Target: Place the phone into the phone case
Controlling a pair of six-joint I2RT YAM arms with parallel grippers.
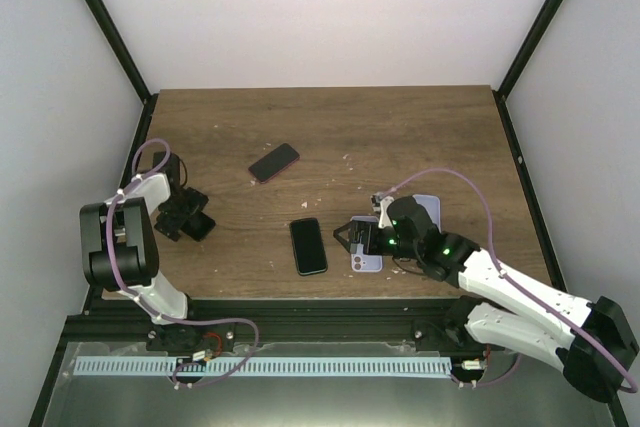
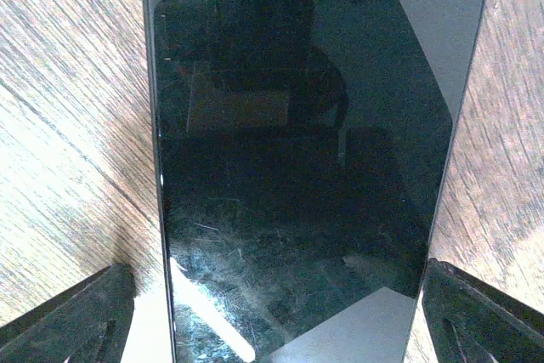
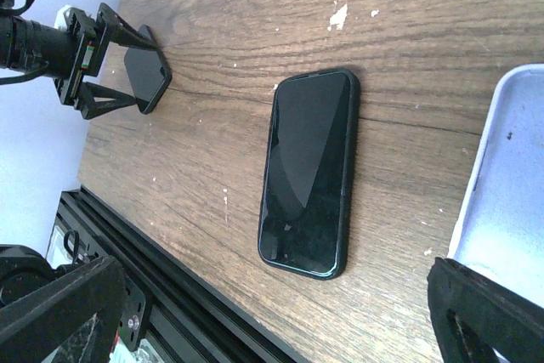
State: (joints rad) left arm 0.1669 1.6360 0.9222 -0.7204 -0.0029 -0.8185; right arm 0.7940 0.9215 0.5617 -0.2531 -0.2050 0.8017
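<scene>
A bare black phone point(image 1: 199, 226) lies screen up on the wooden table at the left. My left gripper point(image 1: 188, 217) is low over it, open, with a finger on either side of one end. In the left wrist view the phone point(image 2: 306, 125) fills the frame, and a strip of table shows between it and the left fingertip point(image 2: 76, 316) only. A pale lavender phone case point(image 1: 426, 209) lies open side up at the right. My right gripper point(image 1: 352, 237) is open and empty above its left end. In the right wrist view the case point(image 3: 510, 201) is at the right edge.
A black phone in a dark green case point(image 1: 309, 246) lies between the two grippers, near the front edge; it also shows in the right wrist view point(image 3: 308, 172). A phone in a pink-red case point(image 1: 274, 162) lies further back. The black frame rail point(image 1: 300, 307) runs along the table's near edge.
</scene>
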